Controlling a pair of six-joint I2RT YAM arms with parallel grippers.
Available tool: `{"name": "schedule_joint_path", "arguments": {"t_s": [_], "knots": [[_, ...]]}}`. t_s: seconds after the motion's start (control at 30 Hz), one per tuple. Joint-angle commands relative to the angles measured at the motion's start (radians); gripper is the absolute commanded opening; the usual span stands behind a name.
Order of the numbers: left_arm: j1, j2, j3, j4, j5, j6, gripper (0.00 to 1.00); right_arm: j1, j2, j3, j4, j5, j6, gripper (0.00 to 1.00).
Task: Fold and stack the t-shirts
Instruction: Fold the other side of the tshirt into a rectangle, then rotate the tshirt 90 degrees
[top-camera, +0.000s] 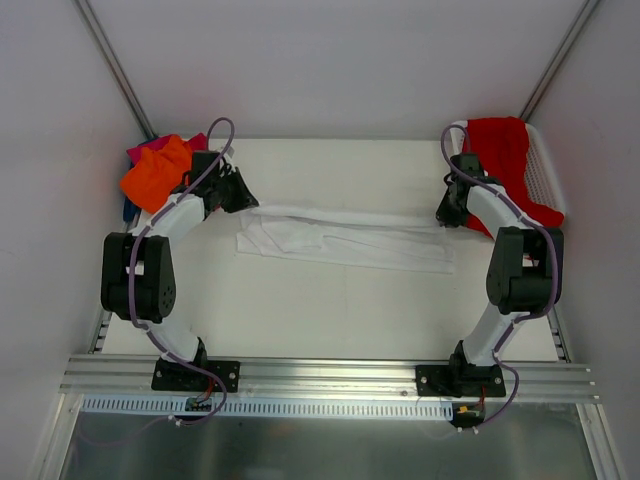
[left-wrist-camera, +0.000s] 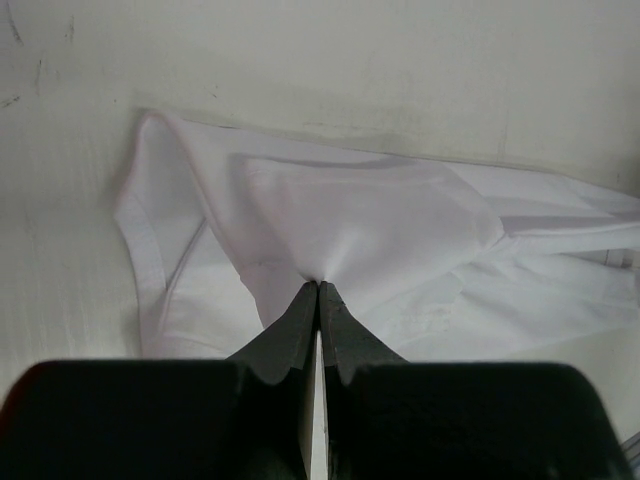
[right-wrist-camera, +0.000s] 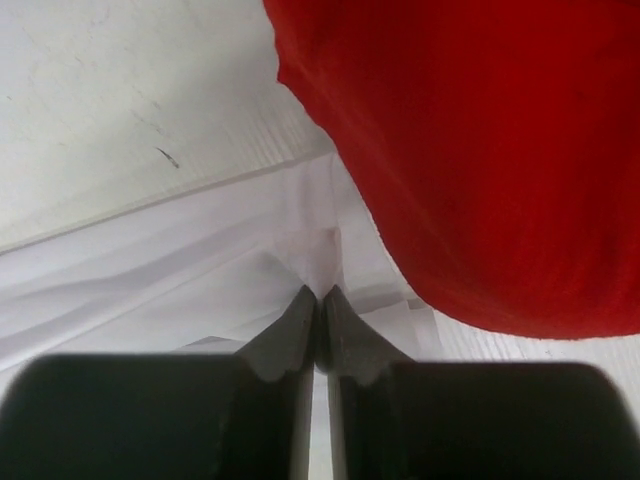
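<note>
Bench (top-camera: 330, 310): pale surface, seen btwn both arms and on the near side of the cloth.

White t-shirt (top-camera: 340, 240): laid across the bench as a long rumpled band, spanned from L jaws to R jaws. Far edge is drawn into a fairly straight line; near part is left in loose folds. In L wrist cam the white t-shirt (left-wrist-camera: 350, 230) is fanned out ahead of the tips, w/ a hemmed edge curving off to their left. In R wrist cam the white t-shirt (right-wrist-camera: 150, 270) is spread ahead and left of the tips.

Mesh basket (top-camera: 545, 175): white, set just beyond and outboard of R jaws.

Red t-shirt (top-camera: 505, 150): draped over the basket rim. In R wrist cam the red t-shirt (right-wrist-camera: 480, 150) is seen ahead and right of the tips, overlapping the white cloth there.

Orange t-shirt (top-camera: 155, 178): bunched in a heap just outboard of L jaws.

Magenta-pink t-shirt (top-camera: 150, 148): mostly hidden behind the orange heap, only a strip shown.

L jaws: pressed together, clamped on a pinch of white t-shirt at its left end; cloth is tented up to the tips.

R jaws: pressed together, clamped on the white t-shirt at its right end.

Blue item (top-camera: 128, 210): thin sliver under the orange heap, can't be identified.
</note>
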Motion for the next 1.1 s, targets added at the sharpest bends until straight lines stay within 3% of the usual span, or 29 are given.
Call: {"name": "schedule_joint_path", "arguments": {"t_s": [0.0, 0.03, 0.1, 0.13, 0.17, 0.37, 0.6, 0.73, 0.77, 0.8, 0.83, 0.87, 0.93, 0.97, 1.03, 1.07], "knots": [[-0.015, -0.058, -0.031, 0.043, -0.038, 0.008, 0.0, 0.001, -0.035, -0.011, 0.004, 0.032, 0.005, 0.12], [-0.018, -0.053, -0.039, 0.041, -0.057, 0.008, 0.0, 0.003, -0.025, -0.015, 0.004, 0.031, 0.008, 0.25], [-0.02, -0.05, -0.064, 0.04, -0.081, -0.004, 0.57, 0.001, -0.018, -0.023, -0.01, 0.05, 0.021, 0.95], [-0.02, -0.053, -0.074, 0.041, -0.121, -0.012, 0.82, 0.003, -0.016, -0.028, -0.012, 0.052, 0.021, 1.0], [-0.023, -0.059, -0.086, 0.041, -0.144, -0.021, 0.99, 0.001, -0.018, -0.032, -0.013, 0.057, 0.021, 0.99], [-0.077, -0.2, -0.129, 0.04, -0.277, -0.05, 0.99, 0.009, -0.105, -0.057, -0.018, 0.077, 0.031, 1.0], [-0.227, -0.382, -0.169, 0.023, -0.397, -0.137, 0.99, 0.099, -0.231, -0.02, -0.026, 0.025, 0.021, 1.0], [-0.257, -0.429, -0.238, 0.026, -0.466, -0.252, 0.92, 0.179, -0.206, 0.038, -0.036, -0.002, 0.022, 1.0], [-0.264, -0.429, -0.259, 0.028, -0.489, -0.272, 0.84, 0.187, -0.196, 0.052, -0.023, -0.011, 0.019, 0.98], [-0.267, -0.417, -0.272, 0.028, -0.504, -0.283, 0.78, 0.194, -0.183, 0.057, -0.013, -0.024, 0.016, 0.9], [-0.268, -0.409, -0.281, 0.031, -0.517, -0.294, 0.7, 0.202, -0.159, 0.06, -0.004, -0.029, 0.016, 0.57], [-0.268, -0.4, -0.299, 0.031, -0.521, -0.32, 0.51, 0.207, -0.147, 0.058, 0.02, -0.029, 0.018, 0.35], [-0.268, -0.373, -0.315, 0.032, -0.534, -0.352, 0.26, 0.21, -0.096, 0.064, 0.037, -0.034, 0.024, 0.0], [-0.268, -0.35, -0.324, 0.034, -0.547, -0.384, 0.1, 0.211, -0.076, 0.075, 0.045, -0.038, 0.027, 0.01], [-0.27, -0.322, -0.327, 0.032, -0.557, -0.41, 0.0, 0.211, -0.032, 0.093, 0.048, -0.041, 0.021, 0.01], [-0.27, -0.308, -0.325, 0.035, -0.557, -0.432, 0.0, 0.21, 0.013, 0.104, 0.039, -0.041, 0.019, 0.0]]}}
